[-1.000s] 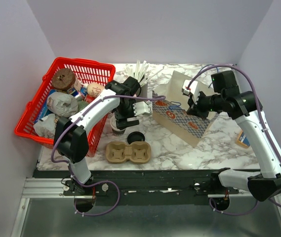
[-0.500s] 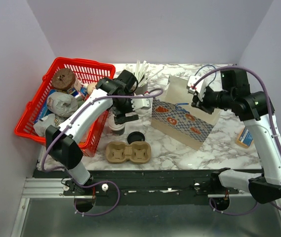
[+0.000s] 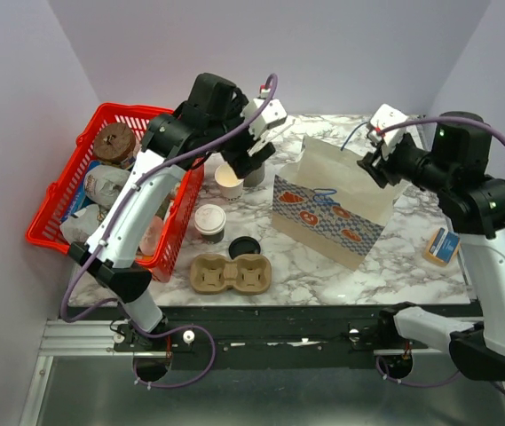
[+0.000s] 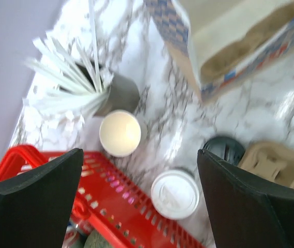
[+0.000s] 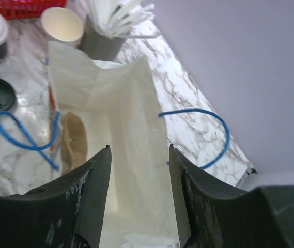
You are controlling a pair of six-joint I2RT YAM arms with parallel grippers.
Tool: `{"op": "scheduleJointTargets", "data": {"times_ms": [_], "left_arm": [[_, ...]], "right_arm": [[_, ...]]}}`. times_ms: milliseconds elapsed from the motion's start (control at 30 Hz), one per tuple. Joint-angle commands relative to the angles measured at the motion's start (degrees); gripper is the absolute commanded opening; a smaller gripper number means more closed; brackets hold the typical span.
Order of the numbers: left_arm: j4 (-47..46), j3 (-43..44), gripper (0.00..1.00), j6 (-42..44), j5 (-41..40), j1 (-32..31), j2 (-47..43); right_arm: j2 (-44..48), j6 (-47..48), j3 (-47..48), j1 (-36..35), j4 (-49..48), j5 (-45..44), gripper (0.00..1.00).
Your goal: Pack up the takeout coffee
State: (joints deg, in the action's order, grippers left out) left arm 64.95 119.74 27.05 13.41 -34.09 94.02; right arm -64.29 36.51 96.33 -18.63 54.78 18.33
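Note:
The takeout coffee (image 3: 209,220), a dark cup with a white lid (image 4: 175,194), stands on the marble beside the red basket (image 3: 66,232), untouched. My left gripper (image 3: 262,133) hangs high above it, open and empty (image 4: 140,155). The patterned paper bag (image 3: 332,204) stands open at centre right with a cardboard carrier (image 5: 74,139) inside. My right gripper (image 3: 380,149) hovers over the bag's top right edge. Its jaws are apart above the bag's pale inner wall (image 5: 131,113), gripper (image 5: 139,150) holding nothing.
A cream paper cup (image 3: 229,182) and a straw holder (image 4: 113,93) stand behind the coffee. A black lid (image 3: 244,246) and a two-cup carrier (image 3: 231,273) lie in front. The basket holds several wrapped items. A small carton (image 3: 440,246) lies at the right edge.
My left arm rose up and back from the coffee, leaving it standing. My right gripper opened, let go of the bag's edge and lifted; the bag now stands more upright.

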Motion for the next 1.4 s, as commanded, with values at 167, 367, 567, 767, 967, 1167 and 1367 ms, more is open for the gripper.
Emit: {"op": "scheduleJointTargets", "data": {"times_ms": [167, 367, 567, 767, 967, 1167, 1367], "left_arm": [[-10.2, -6.5, 0.99, 1.1, 25.4, -1.2, 0.0], [-20.8, -18.7, 0.99, 13.9, 25.6, -8.4, -7.3], [-25.6, -17.8, 0.99, 15.0, 22.3, -14.0, -2.4], [-26.4, -16.4, 0.99, 18.3, 19.5, -15.7, 2.0], [-28.1, -15.7, 0.96, 18.5, 20.0, -15.7, 5.3], [-25.3, -11.3, 0.71, 18.3, 20.2, -15.7, 9.2], [-20.1, -7.3, 0.02, 18.9, 22.7, -15.8, 8.7]], "right_arm": [[-9.0, -3.7, 3.1, 12.5, -2.8, -1.4, 0.57], [-10.6, -1.6, 4.8, 16.4, -1.1, 6.2, 0.63], [-12.1, -4.4, 2.6, 16.5, -2.6, 7.7, 0.64], [-14.4, -4.3, -1.4, 16.6, -3.1, 9.3, 0.64], [-16.3, -4.4, -3.2, 16.7, -2.8, 13.5, 0.57], [-17.5, -3.0, -3.3, 16.6, -0.8, 13.2, 0.37], [-18.1, -1.0, -0.5, 16.7, 3.0, 14.3, 0.00]]}}
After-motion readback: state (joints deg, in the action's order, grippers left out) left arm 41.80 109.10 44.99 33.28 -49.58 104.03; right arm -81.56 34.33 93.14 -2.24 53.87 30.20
